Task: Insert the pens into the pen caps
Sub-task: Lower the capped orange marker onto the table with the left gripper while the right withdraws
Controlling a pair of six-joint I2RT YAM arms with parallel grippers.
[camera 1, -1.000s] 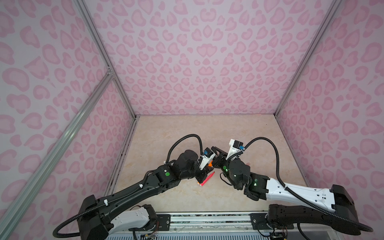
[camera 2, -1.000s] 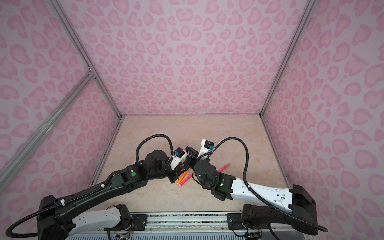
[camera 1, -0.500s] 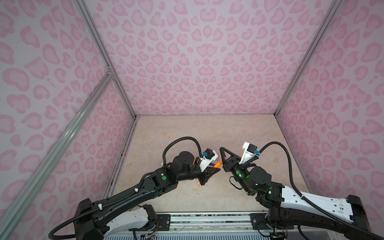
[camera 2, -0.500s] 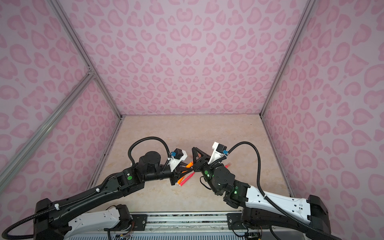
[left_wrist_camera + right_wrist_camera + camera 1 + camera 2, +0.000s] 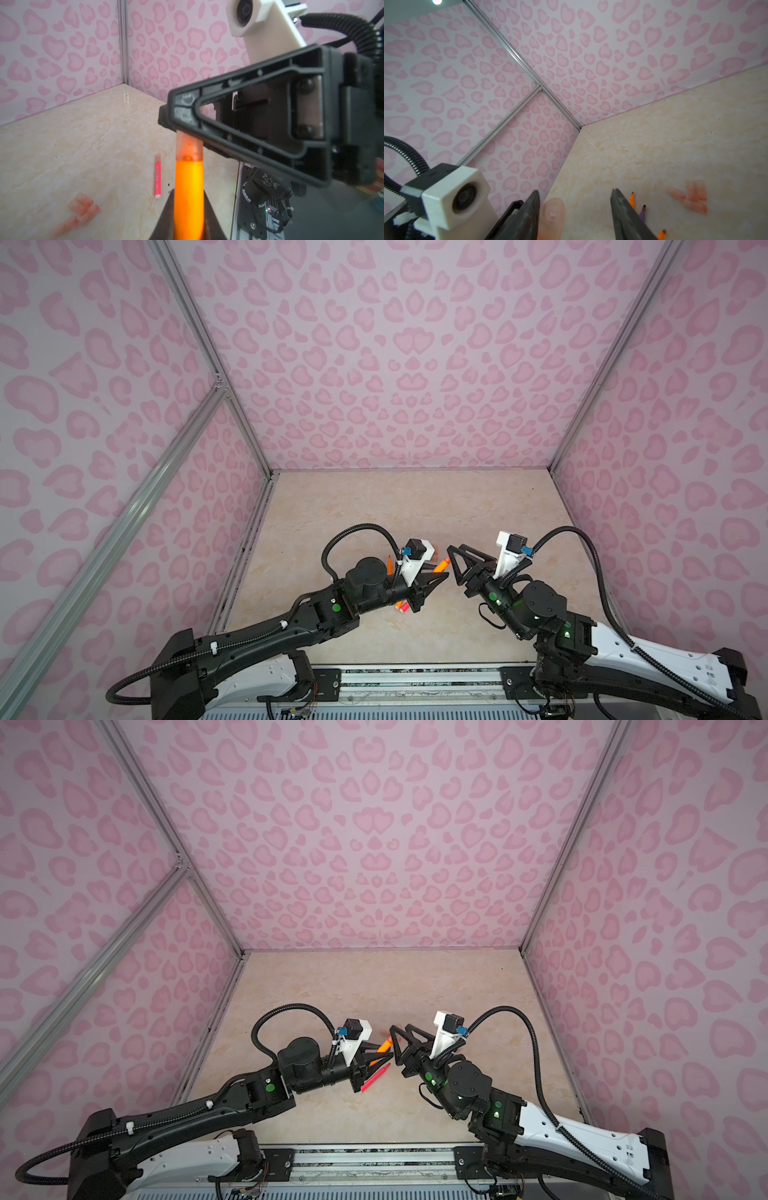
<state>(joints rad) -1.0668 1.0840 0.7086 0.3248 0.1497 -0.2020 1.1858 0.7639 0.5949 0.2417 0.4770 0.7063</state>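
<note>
Clamps the orange pen (image 5: 188, 180) in the left claw (image 5: 188, 199); keeps the right claw (image 5: 575, 191) spread, with the pen cap (image 5: 552, 216) between its jaws. Risks snagging a loosely seated cap on withdrawal and pulling it off.

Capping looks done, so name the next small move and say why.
Probably back the right gripper straight away from the pen cap: the cap sits over the tip of the orange pen clamped in the left gripper, and the right jaws stand apart on either side of it, gripping nothing.

On the table (image 5: 675, 135), pen caps (image 5: 695, 194) lie near pens (image 5: 632, 200).
</note>
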